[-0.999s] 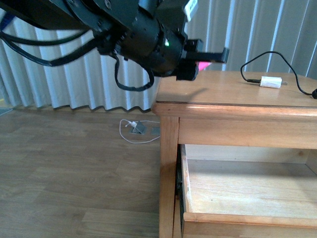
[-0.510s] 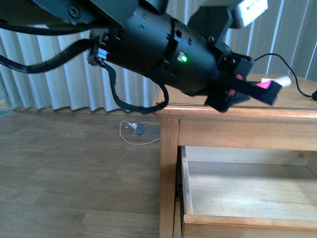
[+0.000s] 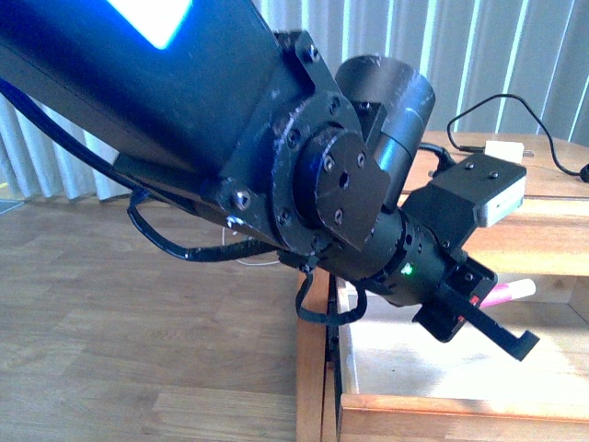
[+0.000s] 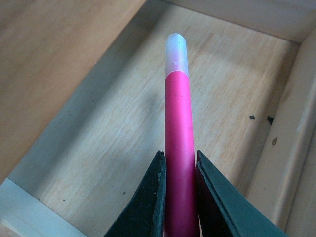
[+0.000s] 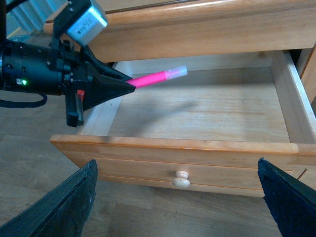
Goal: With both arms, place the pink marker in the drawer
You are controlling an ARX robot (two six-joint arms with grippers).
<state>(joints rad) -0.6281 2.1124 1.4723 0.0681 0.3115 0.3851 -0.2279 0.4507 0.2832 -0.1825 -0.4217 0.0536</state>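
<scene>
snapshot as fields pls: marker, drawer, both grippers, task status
pink marker: clamped between the left gripper's fingers, white end pointing away from them, held above the drawer's bottom with its shadow on the planks
left gripper: shut on the pink marker, over the open drawer
right gripper: open, holding nothing, facing the drawer's front
drawer: pulled open, pale plank bottom showing
knob: not gripped
task status: marker over drawer, not yet released

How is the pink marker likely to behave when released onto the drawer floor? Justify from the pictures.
The pink marker looks round and smooth, so it will probably roll on the flat floor of the drawer. It juts straight from the left tool without sagging, so it is likely stiff and light.
</scene>
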